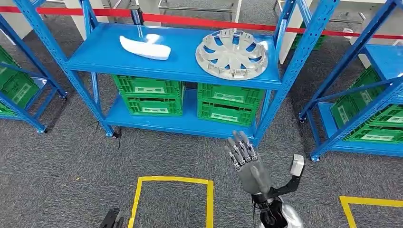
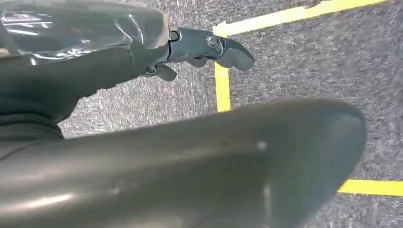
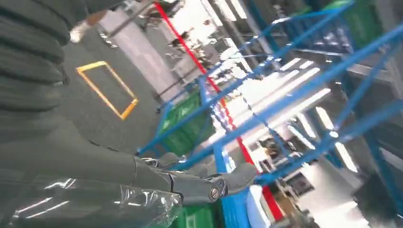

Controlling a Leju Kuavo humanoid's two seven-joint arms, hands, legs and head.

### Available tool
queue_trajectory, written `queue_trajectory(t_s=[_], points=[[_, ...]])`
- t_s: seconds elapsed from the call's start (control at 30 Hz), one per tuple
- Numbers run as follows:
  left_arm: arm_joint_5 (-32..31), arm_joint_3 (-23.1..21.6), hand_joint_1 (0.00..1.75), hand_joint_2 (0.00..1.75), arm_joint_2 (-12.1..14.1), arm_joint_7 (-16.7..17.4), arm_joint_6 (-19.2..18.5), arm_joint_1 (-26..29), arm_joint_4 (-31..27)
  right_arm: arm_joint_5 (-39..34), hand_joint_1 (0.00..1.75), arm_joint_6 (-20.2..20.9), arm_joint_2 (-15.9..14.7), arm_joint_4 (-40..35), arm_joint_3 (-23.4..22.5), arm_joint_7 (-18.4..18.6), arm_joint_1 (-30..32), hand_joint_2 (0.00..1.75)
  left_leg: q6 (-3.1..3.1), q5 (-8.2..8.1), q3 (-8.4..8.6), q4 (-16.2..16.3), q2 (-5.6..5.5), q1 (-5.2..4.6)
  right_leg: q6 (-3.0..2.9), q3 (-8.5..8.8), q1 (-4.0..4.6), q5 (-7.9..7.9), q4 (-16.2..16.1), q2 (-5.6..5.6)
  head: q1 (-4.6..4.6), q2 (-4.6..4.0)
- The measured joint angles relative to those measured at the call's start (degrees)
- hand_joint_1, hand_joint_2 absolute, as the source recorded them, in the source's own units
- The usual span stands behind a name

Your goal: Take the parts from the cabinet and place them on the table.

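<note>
Grey carpet everywhere; we see a blue metal shelving rack [image 1: 180, 71] with a white curved plastic part [image 1: 145, 47] and silver spoked wheel cover [image 1: 232, 53] on its top shelf. Right hand [image 1: 247, 164] hangs empty below it, fingers apart; left hand [image 2: 142, 61] is empty too.

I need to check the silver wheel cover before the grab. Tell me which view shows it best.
The head view: the wheel cover lies whole and unobstructed on the top shelf, beside a white part. The right wrist view catches blue shelf frames and green crates, with no clear wheel cover; the left wrist view looks at carpet and yellow tape.
</note>
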Motion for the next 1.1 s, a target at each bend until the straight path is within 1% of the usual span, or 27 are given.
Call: queue_trajectory(t_s=[0.07, 0.1, 0.13, 0.17, 0.2, 0.23, 0.27, 0.3, 0.33, 0.43, 0.47, 0.5, 0.53, 0.6, 0.63, 0.67, 0.7, 0.73, 0.77, 0.8, 0.83, 0.87, 0.93, 0.97, 1.0, 1.03, 1.1], points=[[0.26, -0.04, 0.0, 0.0, 0.0, -0.04, -0.02, 0.11, 0.04, 0.11, 0.0, -2.84, -0.44, -2.69, 1.03, 2.69, 0.58, 0.0, 0.26, 0.12, -0.2, 0.03, 0.06, -0.23, -1.33, -5.08, 0.5, -3.63, 9.5, 0.0, -0.09, 0.0], [0.35, -0.09, 0.0, 0.0, 0.02, -0.11, -0.04, 0.17, 0.09, -0.06, 0.0, -3.91, -0.87, -4.07, 1.55, 3.99, 1.2, 0.0, 0.35, 0.07, -0.25, 0.05, 0.07, -0.47, -1.72, -7.83, 0.75, -5.05, 14.39, -0.01, -0.09, 0.0], [0.41, -0.13, 0.0, 0.0, 0.0, -0.11, -0.07, 0.2, 0.13, -0.48, 0.0, -3.95, -1.16, -5.05, 1.88, 4.41, 1.87, 0.0, 0.43, 0.01, -0.25, 0.08, 0.01, -0.71, -1.84, -9.97, 0.99, -5.62, 17.81, -0.01, -0.07, 0.0], [0.46, -0.2, 0.0, 0.0, 0.0, -0.11, -0.13, 0.28, 0.17, -1.05, 0.0, -3.77, -1.62, -6.27, 2.23, 4.78, 2.39, 0.0, 0.51, -0.07, -0.13, 0.08, -0.08, -0.93, -1.84, -10.84, 1.26, -5.06, 18.3, 0.0, -0.09, 0.0], [0.46, -0.24, 0.0, 0.0, 0.0, -0.11, -0.22, 0.3, 0.22, -1.53, 0.0, -3.53, -1.81, -7.34, 2.42, 4.93, 2.63, 0.0, 0.62, -0.2, 0.06, 0.09, -0.14, -1.18, -1.74, -10.09, 1.55, -3.24, 15.44, 0.0, -0.04, 0.0], [0.48, -0.31, 0.0, 0.0, 0.0, -0.11, -0.22, 0.28, 0.22, -1.84, 0.0, -3.34, -1.94, -8.39, 2.69, 5.18, 2.69, 0.0, 0.61, -0.38, 0.35, 0.11, -0.14, -1.43, -1.68, -8.29, 1.83, -0.67, 10.67, 0.0, -0.07, 0.0], [0.48, -0.42, 0.0, 0.0, -0.04, -0.13, -0.22, 0.25, 0.22, -2.12, 0.0, -2.86, -2.05, -9.72, 3.02, 5.28, 2.81, 0.0, 0.6, -0.67, 0.75, 0.12, -0.14, -1.63, -1.85, -5.76, 2.11, 2.22, 4.6, 0.0, -0.07, 0.0], [0.48, -0.52, 0.0, 0.0, -0.24, -0.2, -0.2, 0.26, 0.24, -2.49, 0.0, -2.1, -2.23, -11.02, 3.32, 5.33, 2.96, 0.0, 0.55, -0.93, 0.7, 0.13, -0.12, -1.68, -2.47, -4.04, 2.53, 3.98, 0.13, -0.02, -0.07, 0.0], [0.46, -0.61, 0.0, 0.0, -0.26, -0.28, -0.09, 0.16, 0.26, -2.82, 0.0, -1.52, -2.27, -11.87, 3.52, 5.33, 3.16, 0.0, 0.26, -1.44, 0.61, 0.59, -0.15, -2.31, -3.16, -3.5, 2.43, 4.18, -0.51, 0.06, -0.22, 0.0], [-0.11, -1.16, 0.0, 0.0, -0.24, -0.5, 0.61, 0.2, 0.35, -3.96, 0.0, 1.26, -2.4, -14.49, 4.5, 5.31, 3.32, 0.0, -0.15, -1.66, 0.54, 0.54, -0.07, -2.12, -3.58, -3.61, 2.66, 4.18, -0.54, 0.1, -0.13, 0.0], [-0.2, -1.29, 0.0, 0.0, 0.07, -0.59, 0.68, 0.17, 0.35, -4.33, 0.0, 2.04, -2.36, -15.14, 4.79, 5.31, 3.3, 0.0, -0.58, -2.18, 0.66, 0.87, -0.06, -2.34, -3.7, -3.33, 1.73, 4.23, -0.88, 0.09, -0.09, 0.0], [-0.46, -1.51, 0.0, 0.0, -0.15, -0.72, 0.72, 0.18, 0.35, -4.81, 0.0, 3.11, -2.43, -16.03, 5.13, 5.31, 3.3, 0.0, -1.48, -2.88, 0.09, 1.93, 0.22, -2.13, -4.0, -3.1, 1.67, 4.15, -0.92, 0.06, -0.19, 0.0], [-0.53, -1.62, 0.0, 0.0, 0.0, -0.74, 0.79, 0.12, 0.35, -5.09, 0.0, 3.66, -2.34, -16.61, 5.4, 5.31, 3.24, 0.0, -2.39, -4.68, -1.46, 5.28, 0.33, -1.55, -4.3, -2.95, 1.57, 3.99, -0.92, 0.05, -0.42, 0.0], [-0.55, -1.88, 0.0, 0.0, 0.13, -0.76, 0.66, 0.22, 0.46, -5.38, 0.0, 4.49, -2.38, -17.65, 6.14, 5.44, 3.32, 0.0, -3.7, -8.67, -6.84, 15.25, 0.38, -0.16, -4.34, -3.02, 1.5, 3.92, -0.9, 0.04, -0.39, 0.0], [-0.55, -1.92, 0.0, 0.0, 0.13, -0.74, 0.52, 0.34, 0.48, -5.46, 0.0, 4.75, -2.38, -17.91, 6.29, 5.44, 3.35, 0.0, -4.22, -9.57, -9.27, 19.13, 0.48, 0.49, -4.33, -3.05, 1.36, 3.91, -0.89, 0.03, -0.39, 0.0], [-0.55, -1.99, 0.0, 0.0, 0.13, -0.74, 0.39, 0.44, 0.5, -5.49, 0.0, 4.9, -2.38, -18.18, 6.38, 5.5, 3.35, 0.0, -4.6, -8.96, -10.32, 20.09, 0.64, 1.04, -4.31, -3.02, 1.2, 3.89, -0.88, 0.04, -0.39, 0.0], [-0.55, -2.1, 0.0, 0.0, 0.13, -0.76, 0.07, 0.45, 0.52, -5.57, 0.0, 5.29, -2.38, -18.57, 6.45, 5.63, 3.34, 0.0, -4.98, -7.09, -9.98, 18.27, 0.74, 1.47, -4.17, -2.96, 1.04, 3.8, -0.88, 0.07, -0.37, 0.0], [-0.52, -2.23, 0.0, 0.0, 0.15, -0.81, -0.04, 0.42, 0.52, -5.57, 0.0, 5.71, -2.38, -18.92, 6.53, 5.63, 3.35, 0.0, -5.3, -4.12, -8.35, 14.0, 0.93, 1.84, -4.09, -2.82, 0.81, 3.77, -0.87, 0.09, -0.39, 0.0], [-0.46, -2.36, 0.0, 0.0, 0.22, -0.83, -0.11, 0.4, 0.52, -5.6, 0.0, 6.04, -2.38, -19.38, 6.68, 5.72, 3.35, 0.0, -5.61, -0.91, -5.77, 8.19, 1.11, 2.13, -3.85, -2.58, 0.6, 3.66, -0.88, 0.09, -0.39, 0.0], [-0.37, -2.43, 0.0, 0.0, 0.26, -0.87, -0.18, 0.38, 0.52, -5.6, 0.0, 6.37, -2.38, -19.82, 6.84, 5.76, 3.34, 0.0, -5.73, 1.45, -3.24, 2.89, 1.31, 2.36, -3.65, -2.39, 0.54, 3.59, -0.92, 0.1, -0.42, 0.0], [-0.17, -2.47, 0.0, 0.0, 0.28, -0.92, -0.24, 0.24, 0.52, -5.6, 0.0, 6.74, -2.38, -20.21, 6.97, 5.76, 3.36, 0.0, -5.54, 0.59, -2.42, 1.05, 1.26, 1.89, -3.17, -2.41, 0.85, 3.54, -0.8, 0.12, -0.44, 0.0], [-0.13, -2.49, 0.0, 0.0, 0.35, -0.94, -0.37, 0.18, 0.52, -5.57, 0.0, 7.11, -2.4, -20.52, 7.08, 5.79, 3.33, 0.0, -4.61, 0.61, -2.63, 1.18, 1.06, 1.77, -2.67, -2.65, 0.83, 3.64, -0.84, 0.13, -0.37, 0.0], [-0.09, -2.65, 0.0, 0.0, 0.46, -0.94, -0.55, 0.27, 0.52, -5.51, 0.0, 7.94, -2.47, -20.89, 7.49, 5.79, 3.39, 0.0, -3.66, 0.59, -2.99, 1.37, 0.98, 1.42, -1.87, -2.59, 0.58, 3.87, -1.19, 0.09, -0.37, 0.0], [-0.07, -2.71, 0.0, 0.0, 0.48, -0.94, -0.57, 0.25, 0.52, -5.46, 0.0, 8.29, -2.49, -21.2, 7.65, 5.79, 3.38, 0.0, -3.05, 0.96, -2.72, 0.86, 0.95, 1.38, -1.34, -2.43, 0.64, 3.95, -1.43, 0.09, -0.44, 0.0], [-0.04, -2.71, 0.0, 0.0, 0.57, -0.96, -0.59, 0.23, 0.52, -5.46, 0.0, 8.51, -2.51, -21.55, 7.74, 5.79, 3.4, 0.0, -2.28, 1.55, -1.98, 0.08, 0.98, 1.88, -1.15, -2.93, 0.42, 3.62, -1.17, 0.04, -0.35, 0.0], [-0.04, -2.75, 0.0, 0.0, 0.46, -1.03, -0.63, 0.16, 0.52, -5.46, 0.0, 8.88, -2.62, -21.7, 7.78, 5.79, 3.29, 0.0, -1.96, 1.71, -1.93, -0.08, 1.02, 1.64, -1.6, -3.86, 0.49, 2.14, 1.25, 0.0, -0.13, 0.0], [-0.04, -2.82, 0.0, 0.0, 0.46, -1.03, -0.72, 0.21, 0.52, -5.49, 0.0, 8.97, -2.69, -21.78, 7.84, 5.79, 3.41, 0.0, -1.61, 1.8, -2.08, -0.01, 1.03, 1.32, -2.64, -8.23, 0.66, -1.76, 10.59, 0.0, 0.02, 0.0]])
